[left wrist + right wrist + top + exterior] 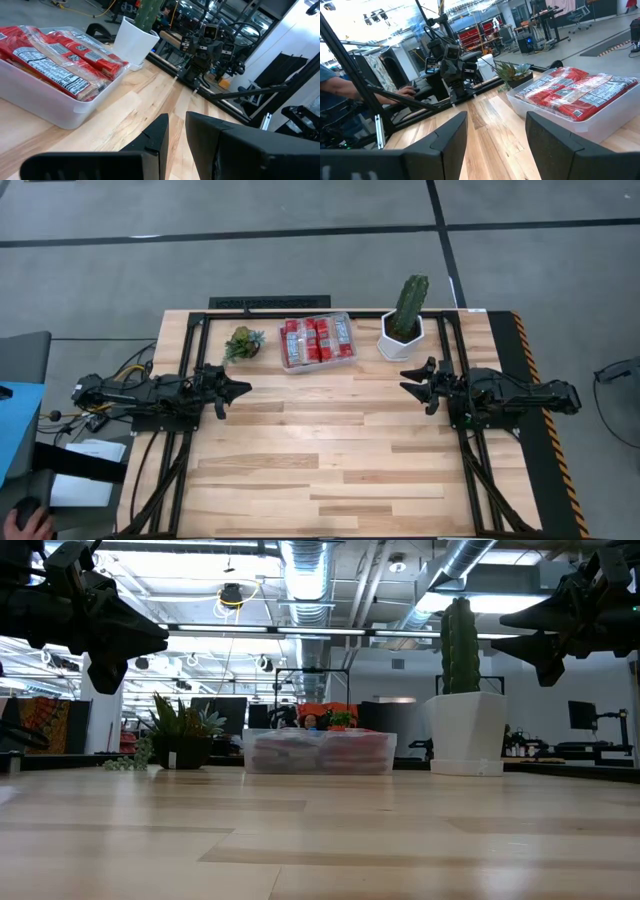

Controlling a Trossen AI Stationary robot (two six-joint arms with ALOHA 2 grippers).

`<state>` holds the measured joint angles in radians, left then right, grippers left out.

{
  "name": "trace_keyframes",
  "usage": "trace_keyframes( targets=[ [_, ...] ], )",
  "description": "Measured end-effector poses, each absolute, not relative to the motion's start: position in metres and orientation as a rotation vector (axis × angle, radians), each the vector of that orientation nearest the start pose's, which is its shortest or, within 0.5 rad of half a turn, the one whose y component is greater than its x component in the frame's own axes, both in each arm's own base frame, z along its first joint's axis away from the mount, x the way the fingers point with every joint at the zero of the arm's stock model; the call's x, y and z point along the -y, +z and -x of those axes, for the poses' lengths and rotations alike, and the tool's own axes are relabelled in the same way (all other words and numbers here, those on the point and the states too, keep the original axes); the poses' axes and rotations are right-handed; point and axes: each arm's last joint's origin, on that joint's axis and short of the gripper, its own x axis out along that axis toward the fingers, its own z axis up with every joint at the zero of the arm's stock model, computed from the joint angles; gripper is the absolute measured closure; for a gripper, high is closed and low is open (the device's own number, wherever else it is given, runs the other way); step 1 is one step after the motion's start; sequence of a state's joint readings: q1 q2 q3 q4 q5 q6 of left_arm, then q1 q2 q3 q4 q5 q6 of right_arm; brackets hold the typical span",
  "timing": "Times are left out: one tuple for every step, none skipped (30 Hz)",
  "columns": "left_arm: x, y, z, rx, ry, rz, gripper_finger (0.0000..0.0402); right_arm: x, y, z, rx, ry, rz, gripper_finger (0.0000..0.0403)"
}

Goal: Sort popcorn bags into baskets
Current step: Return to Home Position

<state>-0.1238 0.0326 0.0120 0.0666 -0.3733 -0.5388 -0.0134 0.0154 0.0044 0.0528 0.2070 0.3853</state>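
Several red popcorn bags (317, 340) lie packed flat in the clear plastic basket (316, 367), which stands at the table's far edge, near the middle. The wrist views show the bags (55, 55) (575, 92) filling the basket above its wall (50, 107). My left gripper (243, 388) hovers over the table's left side, fingers only a narrow gap apart (177, 127), holding nothing. My right gripper (405, 380) hovers over the right side, partly open (496, 125) and empty. Both point toward the table's middle, well clear of the basket.
A small succulent (243, 342) sits left of the basket. A cactus in a white pot (404, 325) stands to its right. The wooden table top (330, 450) in front of them is bare. A person's hand (25, 520) shows off the table's near left.
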Motion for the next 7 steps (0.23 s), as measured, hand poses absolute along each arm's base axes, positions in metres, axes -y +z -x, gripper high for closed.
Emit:
trace_keyframes(
  targets=[
    [0.0015,0.1714,-0.0975,0.111,0.231,0.547,0.0347,0.0073,0.1689,-0.0976,0.084,-0.210,-0.388,0.0181],
    [0.0015,0.1714,-0.0975,0.111,0.231,0.547,0.0347,0.0073,0.1689,-0.0976,0.084,-0.210,-0.388,0.0180],
    [0.0015,0.1714,-0.0975,0.111,0.231,0.547,0.0347,0.0072,0.1689,-0.0976,0.084,-0.209,-0.388,0.0179],
    [0.0015,0.1714,-0.0975,0.111,0.231,0.547,0.0347,0.0073,0.1689,-0.0976,0.084,-0.210,-0.388,0.0178],
    [0.0015,0.1714,-0.0975,0.111,0.231,0.547,0.0347,0.0073,0.1689,-0.0976,0.084,-0.210,-0.388,0.0177],
    [0.0015,0.1714,-0.0975,0.111,0.232,0.547,0.0347,0.0072,0.1689,-0.0976,0.084,-0.209,-0.388,0.0177],
    [0.0015,0.1714,-0.0975,0.111,0.231,0.547,0.0347,0.0072,0.1689,-0.0976,0.084,-0.209,-0.388,0.0177]
  ],
)
